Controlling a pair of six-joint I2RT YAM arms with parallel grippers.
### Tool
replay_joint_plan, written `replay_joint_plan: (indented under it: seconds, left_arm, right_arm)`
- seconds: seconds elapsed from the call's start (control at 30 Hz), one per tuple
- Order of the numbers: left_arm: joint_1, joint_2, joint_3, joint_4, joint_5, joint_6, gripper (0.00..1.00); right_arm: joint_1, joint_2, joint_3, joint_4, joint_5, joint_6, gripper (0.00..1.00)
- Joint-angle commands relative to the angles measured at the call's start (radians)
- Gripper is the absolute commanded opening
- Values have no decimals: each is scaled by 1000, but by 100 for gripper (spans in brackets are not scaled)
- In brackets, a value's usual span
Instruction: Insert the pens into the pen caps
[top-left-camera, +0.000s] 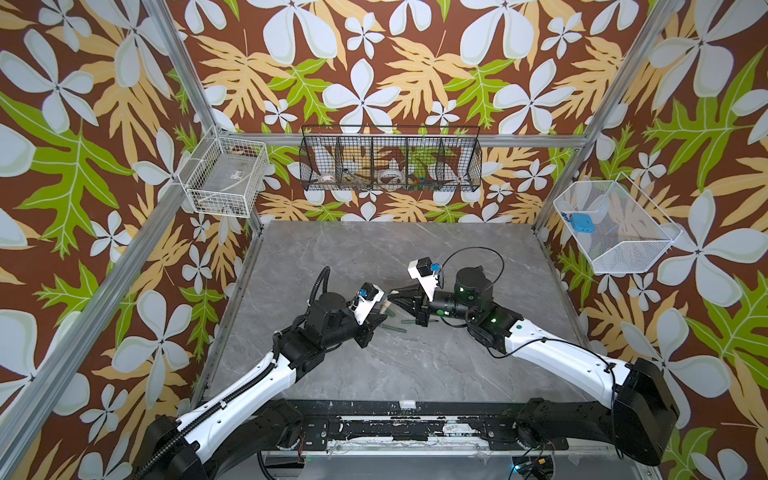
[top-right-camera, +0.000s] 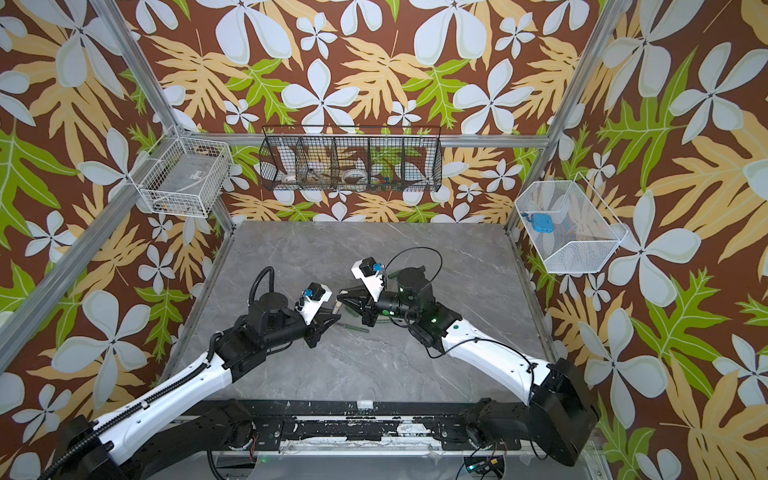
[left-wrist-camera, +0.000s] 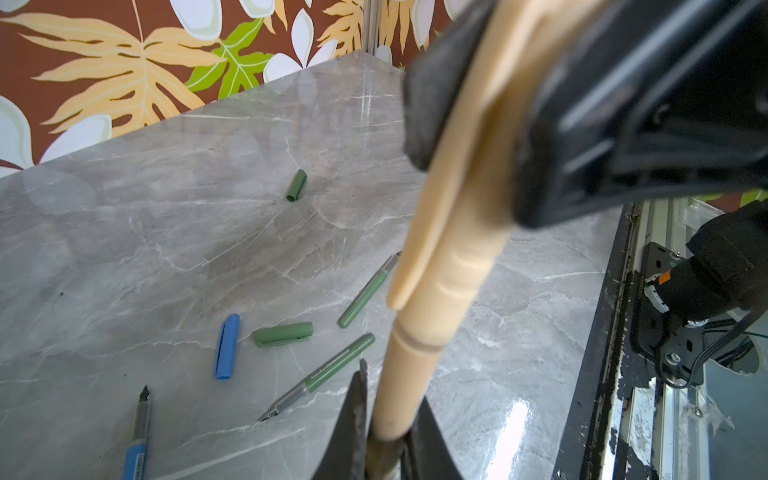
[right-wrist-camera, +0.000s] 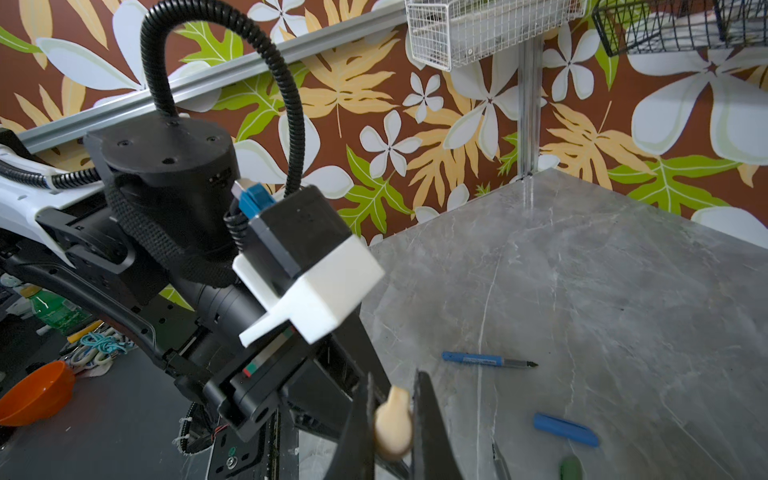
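Note:
In the left wrist view my left gripper (left-wrist-camera: 392, 386) is shut on the tan pen (left-wrist-camera: 405, 386). The tan pen cap (left-wrist-camera: 449, 257) sits over the pen's far end, and the right gripper's black fingers (left-wrist-camera: 432, 91) clamp it. The right wrist view shows my right gripper (right-wrist-camera: 395, 378) shut on that cap's rounded end (right-wrist-camera: 392, 424). In both top views the two grippers (top-left-camera: 384, 313) (top-left-camera: 391, 293) meet tip to tip above the table's middle. On the table lie a blue pen (left-wrist-camera: 139, 436), two green pens (left-wrist-camera: 318, 376) (left-wrist-camera: 368, 291), a blue cap (left-wrist-camera: 227, 347) and two green caps (left-wrist-camera: 282, 334) (left-wrist-camera: 296, 185).
The grey marble table (top-left-camera: 374, 374) has a black rail (top-left-camera: 374, 419) along its front edge. Wire baskets hang on the walls: white at the left (top-left-camera: 226, 176), black at the back (top-left-camera: 390, 160), white at the right (top-left-camera: 615, 226). The loose pens and caps lie under and beside the grippers.

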Motion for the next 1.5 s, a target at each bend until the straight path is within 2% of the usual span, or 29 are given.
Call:
replay_joint_plan:
  seconds: [0.0, 0.13, 0.3, 0.37, 0.4, 0.47, 0.5, 0.53, 0.7, 0.8, 0.93, 1.13, 1.47]
  left_arm:
    - [61, 14, 53, 841, -193, -193, 0]
    - [90, 43, 88, 936, -98, -258, 0]
    - [63, 58, 110, 904, 65, -311, 0]
    - [13, 52, 85, 840, 72, -289, 0]
    - [-11, 52, 77, 803, 72, -269, 0]
    - [-73, 54, 53, 715, 46, -232, 0]
    - [-88, 54, 36, 695, 47, -232, 0]
    - [-95, 55, 10, 692, 57, -247, 0]
    - [-102, 54, -114, 680, 99, -300, 0]
    - [-102, 51, -166, 676, 106, -311, 0]
    - [-102, 59, -179, 656, 125, -293, 0]
    - [-102, 90, -145, 608, 168, -271, 0]
    - [-102, 90, -182, 651, 198, -295, 0]
  right_arm:
    - [22, 0, -31, -309, -249, 16, 0]
    - [27, 12, -53, -267, -255, 42, 0]
    - [25, -35, -32, -235, -191, 42, 3]
    - [9, -72, 2, -242, -158, 23, 14]
    - [-1, -89, 16, -235, -146, 23, 15]
    - [-25, -129, 38, -209, -127, 22, 25]
    - [-33, -141, 49, -207, -117, 17, 26]
    - [-40, -154, 63, -209, -106, 10, 27]
    - [-77, -200, 103, -238, -83, -19, 44]
    - [-81, -207, 123, -268, -94, -36, 48]
    - [-80, -179, 140, -278, -153, -22, 49]
    - [-81, -136, 175, -350, -145, -34, 50]
    - [-77, -56, 203, -327, -168, -7, 51]
